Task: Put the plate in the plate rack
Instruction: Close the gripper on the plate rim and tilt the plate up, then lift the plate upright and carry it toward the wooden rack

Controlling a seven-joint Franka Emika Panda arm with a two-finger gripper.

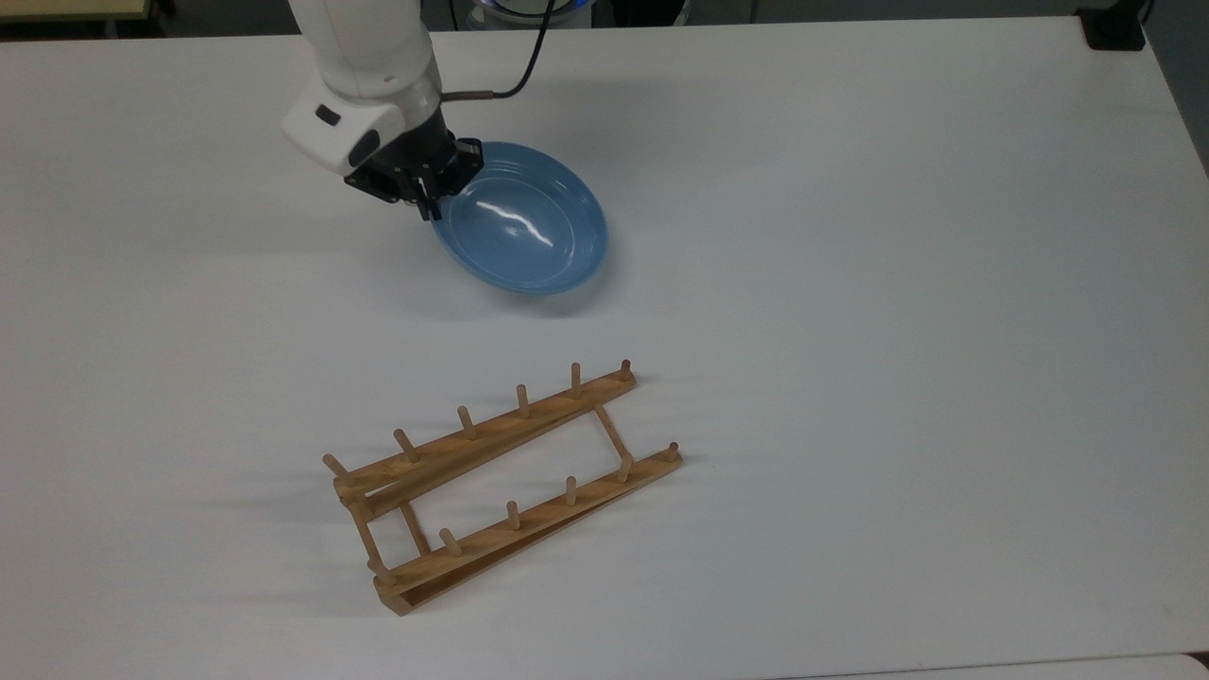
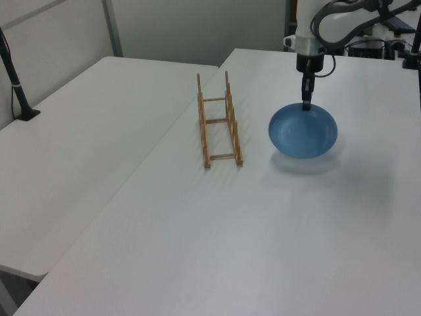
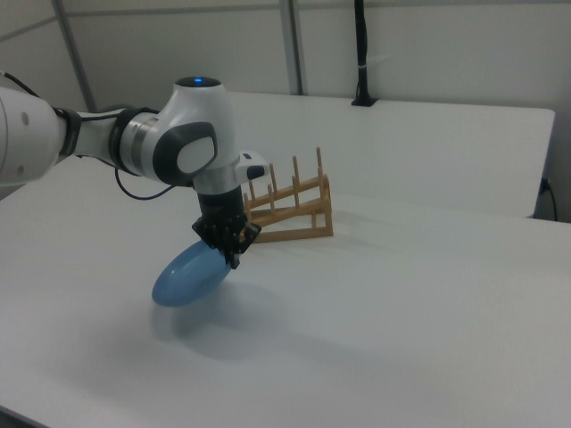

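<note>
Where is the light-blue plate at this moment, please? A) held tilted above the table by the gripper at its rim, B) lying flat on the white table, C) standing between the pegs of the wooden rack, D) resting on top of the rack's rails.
A: the gripper clamps the rim of the plate, which hangs tilted above its shadow, apart from the plate rack.

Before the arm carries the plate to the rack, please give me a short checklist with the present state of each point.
1. Gripper shut on the plate rim: ok.
2. Plate lifted off the table: ok; in the right view it hangs tilted above its shadow.
3. Plate rack standing, pegs upright: ok.
4. Rack slots free: ok, nothing sits between the pegs.
5. Path from plate to rack free: ok, bare table between them.
6. Grip firm enough for the tilted plate: cannot tell.
</note>
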